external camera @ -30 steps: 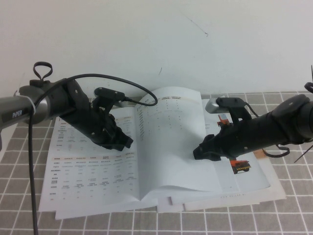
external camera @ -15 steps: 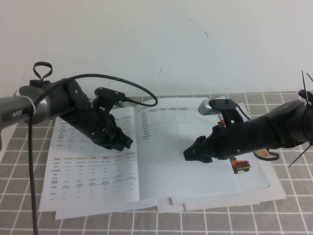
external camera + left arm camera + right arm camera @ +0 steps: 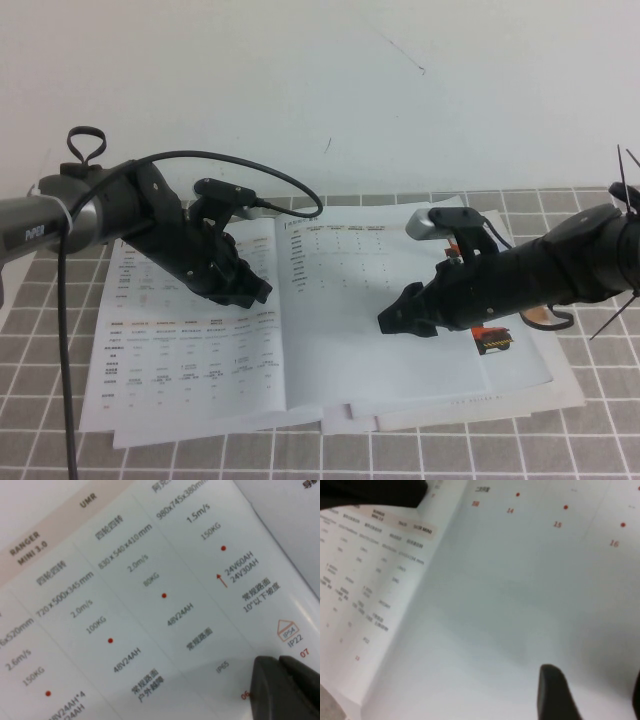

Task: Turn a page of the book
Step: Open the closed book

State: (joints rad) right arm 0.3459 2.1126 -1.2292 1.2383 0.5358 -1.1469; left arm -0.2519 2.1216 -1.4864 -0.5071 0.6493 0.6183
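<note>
Working the right page of the book, centre frame

My left jaws [image 3: 252,291], tips together with nothing gripped, hover over the book's [image 3: 200,340] left page; my right jaws [image 3: 400,322], slightly parted and empty, hover over the right page. I'd pinch one sheet only, lifting gently. Loose sheets [image 3: 520,385] lie underneath on the grey-tiled desk [image 3: 580,440], white wall [image 3: 320,90] behind.

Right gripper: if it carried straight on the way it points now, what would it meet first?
Probably the right-hand page of the book. The right gripper points down and toward the spine, fingers apart, just above that page. The left gripper lies further along, over the left page.
</note>
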